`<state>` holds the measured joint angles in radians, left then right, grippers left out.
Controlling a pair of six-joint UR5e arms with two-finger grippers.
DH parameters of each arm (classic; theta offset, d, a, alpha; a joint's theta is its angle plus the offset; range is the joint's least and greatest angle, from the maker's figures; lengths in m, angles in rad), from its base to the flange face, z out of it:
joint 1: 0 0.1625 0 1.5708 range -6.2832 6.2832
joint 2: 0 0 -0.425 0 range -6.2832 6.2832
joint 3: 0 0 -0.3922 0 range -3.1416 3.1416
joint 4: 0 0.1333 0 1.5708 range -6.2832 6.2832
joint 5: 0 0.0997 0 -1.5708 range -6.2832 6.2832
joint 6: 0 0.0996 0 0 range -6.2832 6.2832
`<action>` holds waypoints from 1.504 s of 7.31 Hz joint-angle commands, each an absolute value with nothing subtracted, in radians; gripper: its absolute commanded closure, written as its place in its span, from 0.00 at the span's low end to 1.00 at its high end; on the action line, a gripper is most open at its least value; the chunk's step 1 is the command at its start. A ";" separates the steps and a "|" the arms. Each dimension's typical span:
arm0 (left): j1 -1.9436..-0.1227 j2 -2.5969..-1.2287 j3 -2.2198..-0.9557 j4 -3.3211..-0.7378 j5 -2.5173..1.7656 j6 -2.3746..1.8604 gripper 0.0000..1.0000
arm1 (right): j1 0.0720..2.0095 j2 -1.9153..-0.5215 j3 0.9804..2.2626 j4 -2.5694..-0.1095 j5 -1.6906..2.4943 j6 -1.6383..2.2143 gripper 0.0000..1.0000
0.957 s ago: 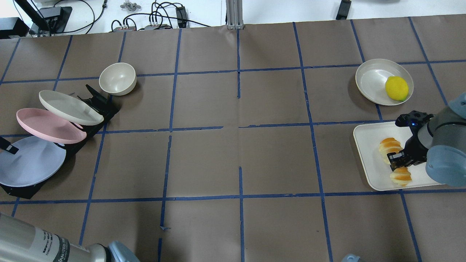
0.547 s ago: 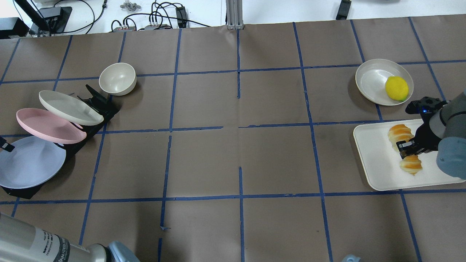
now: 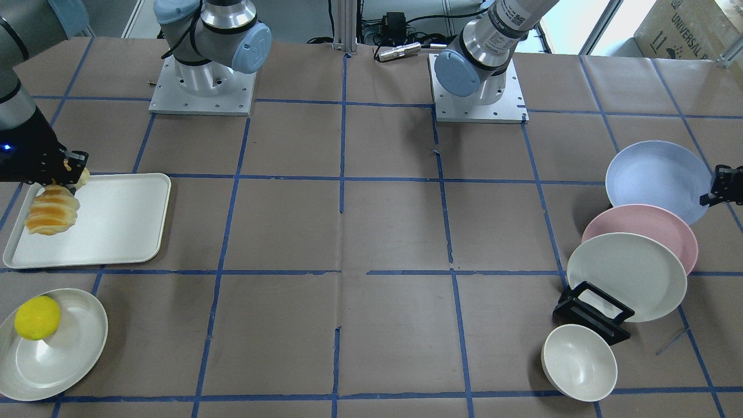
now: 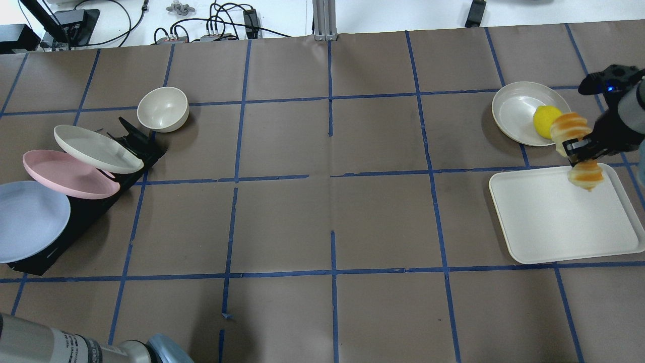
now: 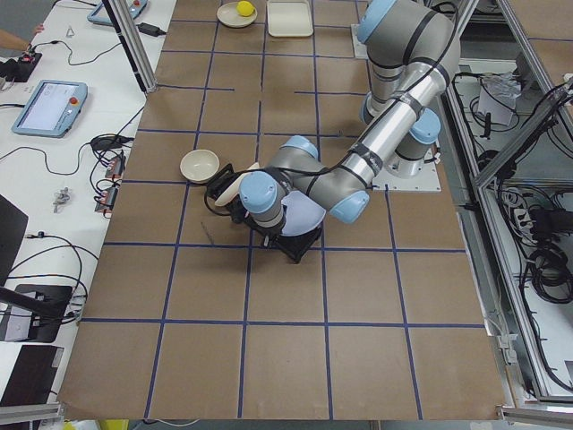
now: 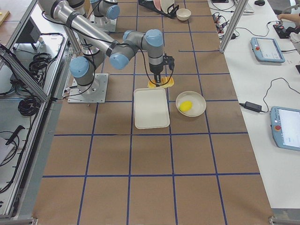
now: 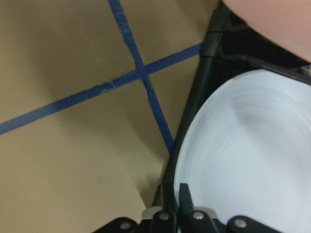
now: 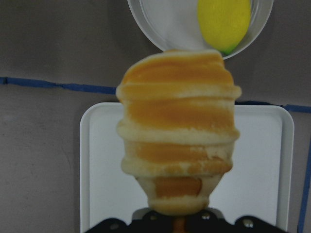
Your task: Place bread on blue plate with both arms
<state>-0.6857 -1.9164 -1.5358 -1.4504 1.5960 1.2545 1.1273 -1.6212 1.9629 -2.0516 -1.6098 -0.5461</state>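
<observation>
The bread (image 4: 585,176), ridged with orange and cream stripes, hangs in my right gripper (image 4: 579,148), which is shut on its middle above the far edge of the white tray (image 4: 554,227). It fills the right wrist view (image 8: 179,131) and shows in the front view (image 3: 51,210). The blue plate (image 4: 27,219) is held up over the near end of the black rack (image 4: 80,222). My left gripper (image 3: 720,187) is shut on its rim, as the left wrist view (image 7: 176,193) shows against the plate (image 7: 248,155). The left gripper is outside the overhead view.
A pink plate (image 4: 70,174) and a cream plate (image 4: 98,148) lean in the same rack, with a cream bowl (image 4: 163,109) behind it. A cream plate (image 4: 514,108) with a yellow-green ball (image 4: 543,120) sits beyond the tray.
My right gripper has lifted the bread off the tray and carried it toward the tray's far edge. The blue plate has risen in my left gripper's hold.
</observation>
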 commanded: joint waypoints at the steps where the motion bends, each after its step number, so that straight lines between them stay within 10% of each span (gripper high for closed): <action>1: -0.687 -1.801 -1.542 -1.561 1.606 1.246 0.98 | 1.251 -1.603 1.719 -1.822 -1.658 -0.415 0.90; 8: -1.036 -1.629 -1.588 -1.678 1.487 0.848 0.98 | 1.463 -1.346 1.099 -1.246 -1.658 -0.077 0.89; 11: -1.300 -1.629 -1.734 -1.503 1.378 0.472 0.98 | 1.548 -1.347 1.149 -1.219 -1.652 0.005 0.90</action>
